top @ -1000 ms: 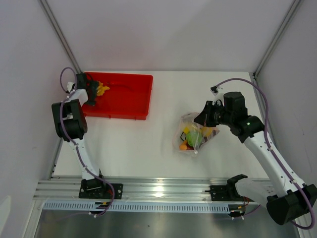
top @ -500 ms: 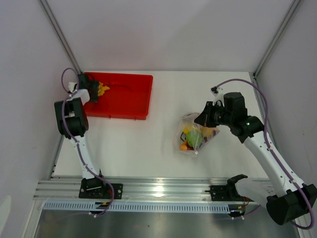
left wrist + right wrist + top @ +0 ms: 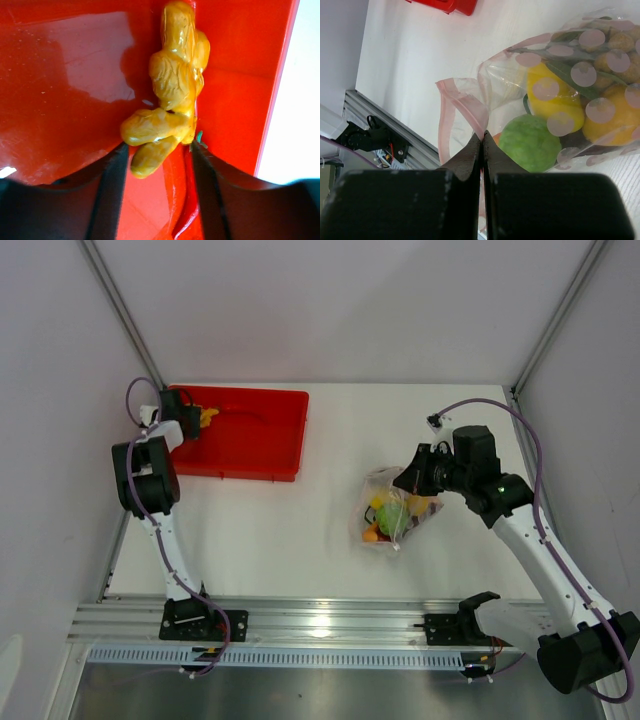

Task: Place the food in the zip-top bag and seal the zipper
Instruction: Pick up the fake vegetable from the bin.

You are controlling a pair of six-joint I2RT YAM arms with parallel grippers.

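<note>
Left wrist view is showing the left gripper (image 3: 157, 150) half open, its fingers straddling the lower end of a yellow-orange food piece (image 3: 170, 95) without gripping it. That piece is lying in the red tray (image 3: 60, 75), pressed against the tray's wall at the right of the frame.

The step in hand is judged to be picking up this piece. The next move calls for closing on it, lifting it clear of the wall, and crossing the table (image 3: 330, 530) to the bag (image 3: 600, 65). Room is tight, since the finger at lower right of the frame is working close beside the wall.

In the right wrist view, the right gripper (image 3: 482, 137) is pinching the bag's edge fully closed, near the mouth. The pink zipper (image 3: 442, 120) is standing unsealed at centre left. Other food (image 3: 530, 142) is sitting inside the bag, at centre right of the top view.
</note>
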